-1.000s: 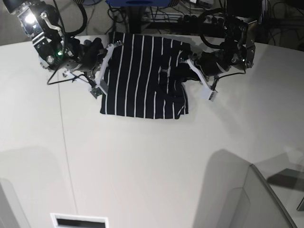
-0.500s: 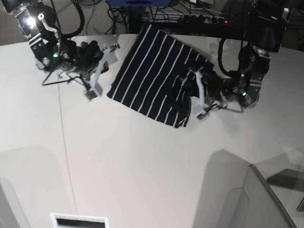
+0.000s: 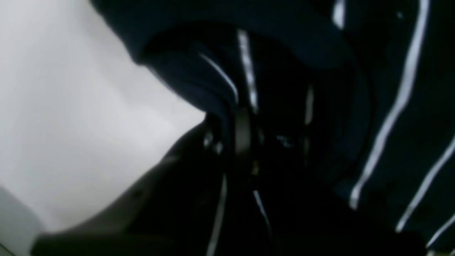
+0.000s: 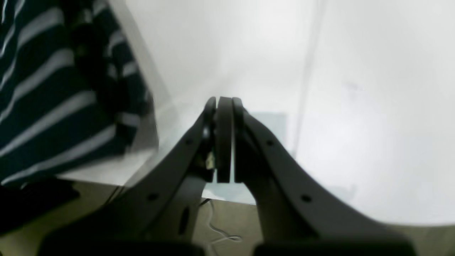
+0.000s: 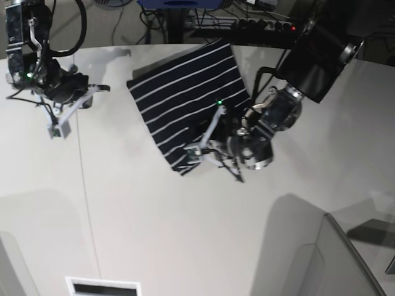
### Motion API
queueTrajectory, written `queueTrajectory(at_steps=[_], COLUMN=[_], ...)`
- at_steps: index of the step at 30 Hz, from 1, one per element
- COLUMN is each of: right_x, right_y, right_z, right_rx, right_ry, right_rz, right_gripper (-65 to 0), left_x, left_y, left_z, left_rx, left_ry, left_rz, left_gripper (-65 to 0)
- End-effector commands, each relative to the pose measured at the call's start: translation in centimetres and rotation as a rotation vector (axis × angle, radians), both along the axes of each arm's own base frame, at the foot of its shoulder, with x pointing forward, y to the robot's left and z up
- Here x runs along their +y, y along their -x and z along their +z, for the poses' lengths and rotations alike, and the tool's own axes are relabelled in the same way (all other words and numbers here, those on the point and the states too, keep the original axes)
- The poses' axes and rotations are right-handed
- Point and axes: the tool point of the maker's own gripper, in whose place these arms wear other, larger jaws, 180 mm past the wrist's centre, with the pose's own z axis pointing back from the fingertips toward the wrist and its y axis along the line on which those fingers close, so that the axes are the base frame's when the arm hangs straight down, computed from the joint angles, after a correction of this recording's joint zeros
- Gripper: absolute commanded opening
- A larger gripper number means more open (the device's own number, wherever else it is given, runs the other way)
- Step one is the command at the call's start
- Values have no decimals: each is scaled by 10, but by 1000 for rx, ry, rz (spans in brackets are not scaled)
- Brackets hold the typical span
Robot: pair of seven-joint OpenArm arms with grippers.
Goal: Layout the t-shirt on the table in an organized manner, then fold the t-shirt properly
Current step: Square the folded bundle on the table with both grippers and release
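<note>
The striped t-shirt [image 5: 188,92] lies on the white desk [image 5: 185,234] toward its far edge, turned at an angle so its white stripes run diagonally, with one corner reaching toward the near side. The left pincer [image 5: 203,147] sits at that near corner, and the left wrist view shows dark cloth [image 3: 320,89] bunched and folded right around its tips, so it is clenched on the t-shirt; the picture there is dark and blurred, and the exact fold caught cannot be made out. The right pincer [image 5: 62,123] hovers well apart from the shirt, over bare desk on the other side, near a thin dark seam line [image 5: 83,185] that runs across the surface. In the right wrist view its two fingers [image 4: 224,138] press flat together with nothing between them, fully clenched and holding nothing, while the striped cloth [image 4: 53,89] shows off to one side by the desk's edge.
</note>
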Motion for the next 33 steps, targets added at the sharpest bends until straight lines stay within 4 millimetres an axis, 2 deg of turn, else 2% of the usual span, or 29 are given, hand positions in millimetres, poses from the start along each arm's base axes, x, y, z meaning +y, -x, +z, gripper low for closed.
queueTrajectory(at_steps=[1,5,10,12,17,20,33], right_x=[-6,-18,-26,-28,-30,-30,-30], right_y=[-6,0,8,8,9,8,4], right_z=[8,6,4,4,4,4,6], right_rx=[-32,-23,-9,-10,-10,-12,-21], right_ry=[-1,7,8,7,8,7,7], right_rz=[-20,-58,-91,-108,-114,-114,-114], right_gripper=[-648,-648,-648,-648,-648,-648,-648], left_x=[-16,-50,-74,-79,-71,-67,-64], left_y=[-11,-8,-10,-19,-28,-27,-29], left_z=[12,15,22,29,21,16,16], left_rx=[-43,-90,-131,-153,-126,-112,-113], left_ry=[21,21,36,40,4,-7,-17], left_rz=[-35,-130,-173,-178,-158,-153,-150], left_gripper=[-650,-650,-650,-650,-650,-650,-650])
